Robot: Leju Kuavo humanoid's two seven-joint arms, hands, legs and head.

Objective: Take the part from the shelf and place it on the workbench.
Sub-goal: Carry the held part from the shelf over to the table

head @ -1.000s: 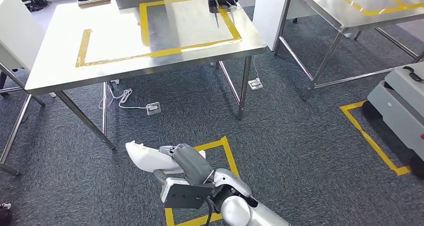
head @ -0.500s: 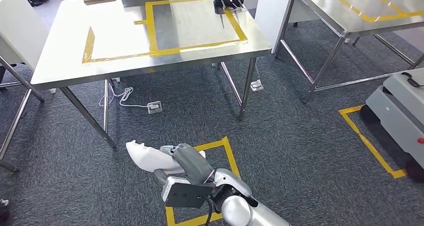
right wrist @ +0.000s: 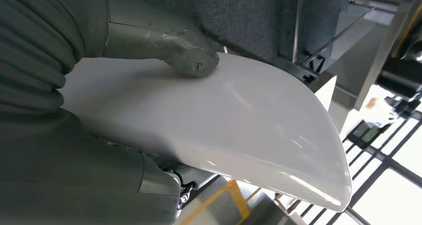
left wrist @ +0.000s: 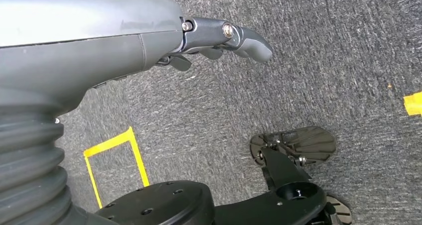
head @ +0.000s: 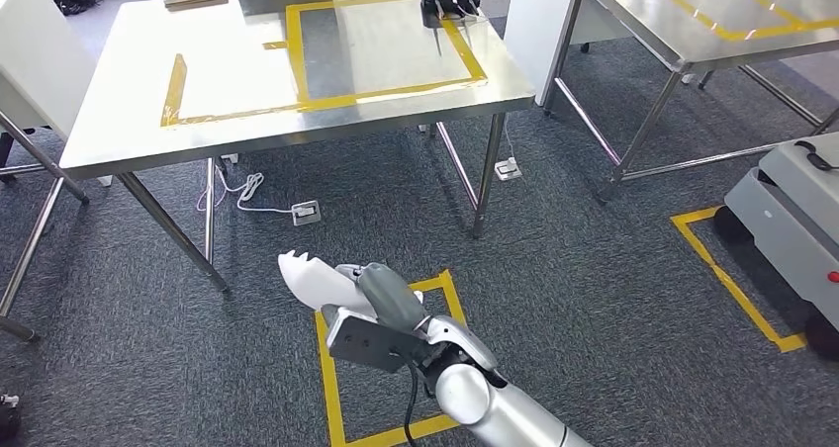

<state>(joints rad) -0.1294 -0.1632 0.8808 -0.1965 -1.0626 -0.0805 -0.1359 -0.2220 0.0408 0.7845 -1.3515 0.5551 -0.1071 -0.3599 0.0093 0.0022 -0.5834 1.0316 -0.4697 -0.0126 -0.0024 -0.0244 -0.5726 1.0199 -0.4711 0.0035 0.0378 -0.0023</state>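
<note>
The right hand (head: 381, 304) clamps the smooth white curved plastic part (head: 315, 279) — thumb pressed on top — above grey carpet, at 6 o'clock from the steel workbench (head: 119, 135). The left hand (left wrist: 149, 41) holds nothing — fingers loosely extended.

The right hand (right wrist: 99, 85) holds the white part (right wrist: 224, 130), its thick grey thumb (right wrist: 189, 58) pressed flat on the smooth, glossy curved face (darker fingers lie beneath). Beyond the part are grey carpet (right wrist: 249, 11), metal table legs (right wrist: 298, 21) and yellow floor tape (right wrist: 234, 200).
</note>
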